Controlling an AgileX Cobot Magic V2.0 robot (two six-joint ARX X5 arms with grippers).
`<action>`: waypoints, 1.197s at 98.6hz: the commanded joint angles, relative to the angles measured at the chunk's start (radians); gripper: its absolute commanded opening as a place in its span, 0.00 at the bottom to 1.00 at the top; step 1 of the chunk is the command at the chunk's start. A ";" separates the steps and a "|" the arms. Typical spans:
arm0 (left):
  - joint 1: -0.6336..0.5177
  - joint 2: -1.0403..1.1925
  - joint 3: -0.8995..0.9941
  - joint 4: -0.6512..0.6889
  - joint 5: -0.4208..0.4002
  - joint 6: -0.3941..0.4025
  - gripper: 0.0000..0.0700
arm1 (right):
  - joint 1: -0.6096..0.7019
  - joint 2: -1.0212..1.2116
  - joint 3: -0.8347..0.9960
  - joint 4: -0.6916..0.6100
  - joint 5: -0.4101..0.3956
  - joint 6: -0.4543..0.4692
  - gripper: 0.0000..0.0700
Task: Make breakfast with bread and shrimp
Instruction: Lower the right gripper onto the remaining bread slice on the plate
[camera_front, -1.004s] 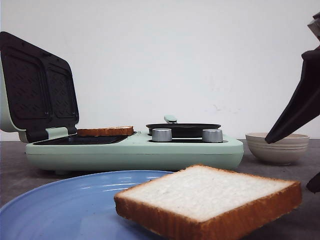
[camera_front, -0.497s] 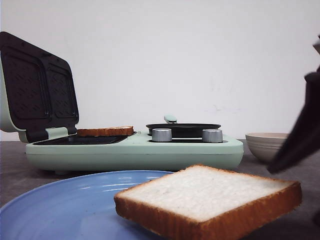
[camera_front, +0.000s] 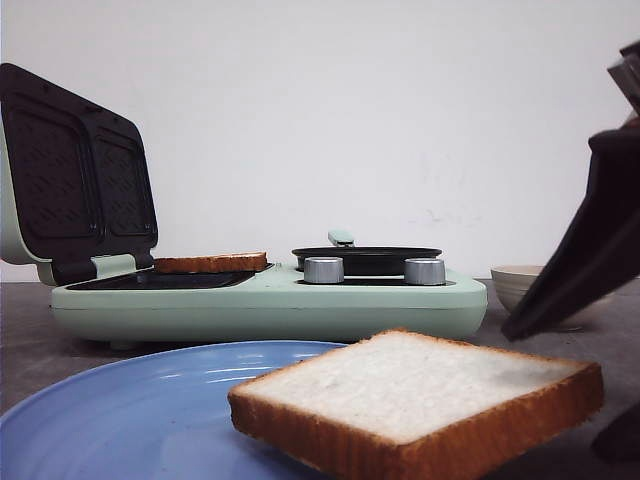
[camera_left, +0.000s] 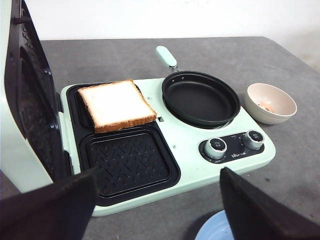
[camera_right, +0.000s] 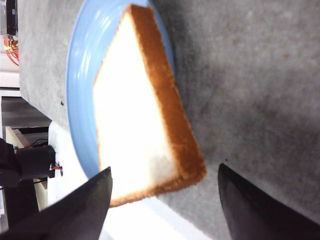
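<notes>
One bread slice (camera_front: 420, 400) lies on the blue plate (camera_front: 130, 410), overhanging its right rim; it also shows in the right wrist view (camera_right: 145, 115). My right gripper (camera_right: 164, 170) is open, and the slice's near corner lies in line between its jaws. Its dark upper finger (camera_front: 590, 250) hangs over the slice's right end. The second bread slice (camera_left: 117, 104) lies on the far grill plate of the mint breakfast maker (camera_left: 185, 135). A small orange-white shrimp piece (camera_left: 266, 106) sits in the beige bowl (camera_left: 270, 95). My left gripper (camera_left: 158, 172) is open and empty above the maker's front edge.
A black frying pan (camera_left: 201, 98) with a mint handle sits on the maker's right side, above two silver knobs (camera_left: 216, 148). The maker's lid (camera_front: 75, 170) stands open at the left. The near grill plate (camera_left: 127, 162) is bare. The bowl (camera_front: 515, 285) is partly hidden behind my right finger.
My right gripper has dropped and moved left toward the plated bread, now covering most of the bowl. The bread slices and the left arm have not moved.
</notes>
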 joint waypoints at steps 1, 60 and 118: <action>-0.005 0.004 0.004 0.011 0.002 0.001 0.62 | 0.016 0.004 -0.015 0.041 0.009 0.042 0.58; -0.005 0.005 0.004 0.011 0.002 0.001 0.62 | 0.089 0.004 -0.024 0.108 0.084 0.071 0.58; -0.005 0.004 0.004 0.010 0.005 0.001 0.62 | 0.119 0.152 -0.024 0.267 0.102 0.120 0.35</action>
